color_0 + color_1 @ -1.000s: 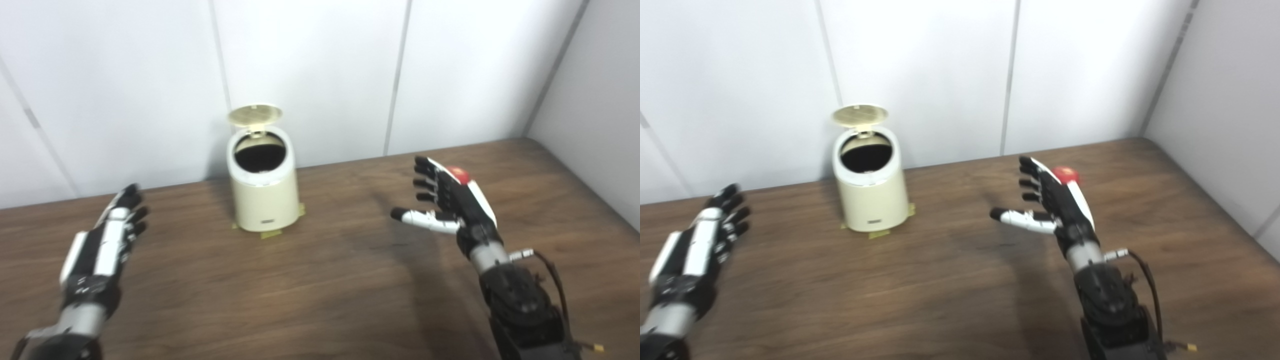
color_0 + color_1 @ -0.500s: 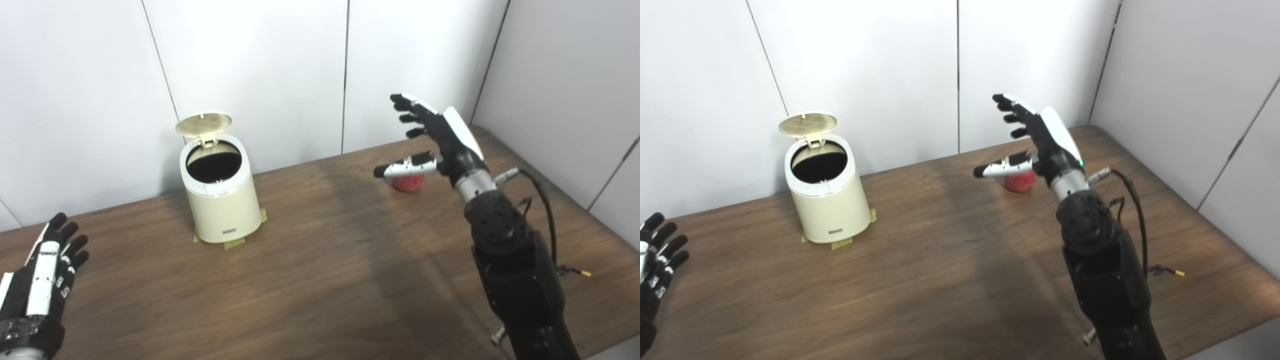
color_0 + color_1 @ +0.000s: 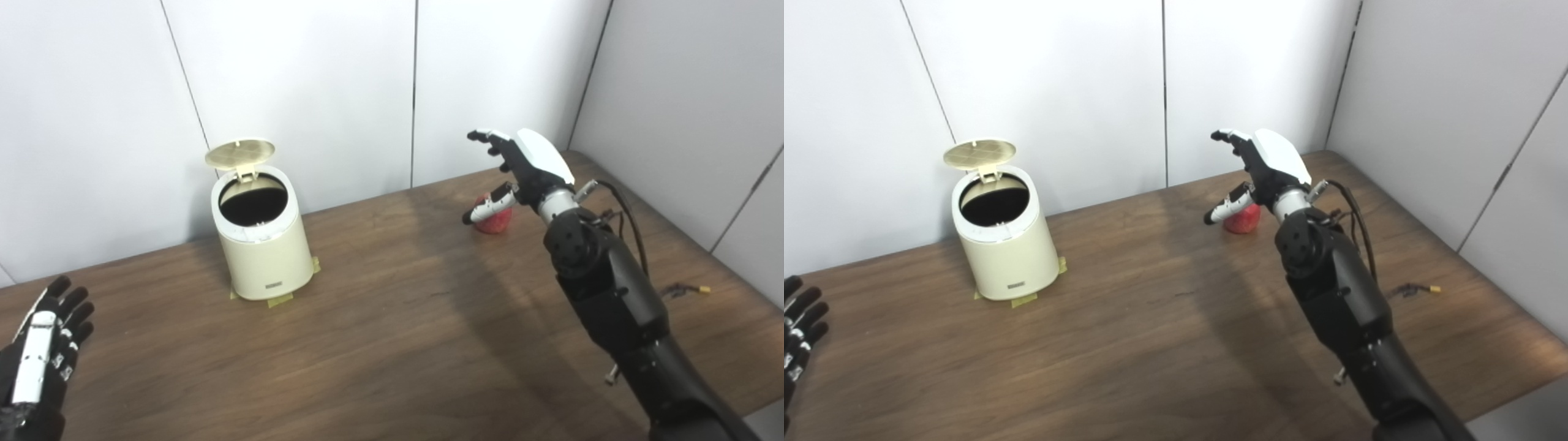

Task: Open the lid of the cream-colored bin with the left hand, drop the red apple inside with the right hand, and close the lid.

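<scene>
Closest to me, my left hand (image 3: 37, 361) hovers above the near left corner of the desk (image 3: 392, 343), fingers spread and holding nothing, well apart from everything else. Further out on the left stands the cream-colored bin (image 3: 262, 245), strips of tape under its base, its lid (image 3: 240, 153) tipped up and back on the hinge, the dark mouth fully exposed. So opening looks done; the apple is the job now.

Across on the right, my right hand (image 3: 520, 168) hovers above the red apple (image 3: 493, 219), fingers splayed and not grasping, the thumb crossing in front of the fruit. The apple rests on the desk near the far right corner, well apart from the bin.

My worries: a round, smooth apple could roll away towards the wall if my fingers nudge it before closing, and a shallow grip could drop it on the long carry across. Brushing the raised lid could also knock it shut.

The desk is dark wood grain, otherwise bare, boxed in by plain white panelled walls (image 3: 318, 79) behind and on the right.
</scene>
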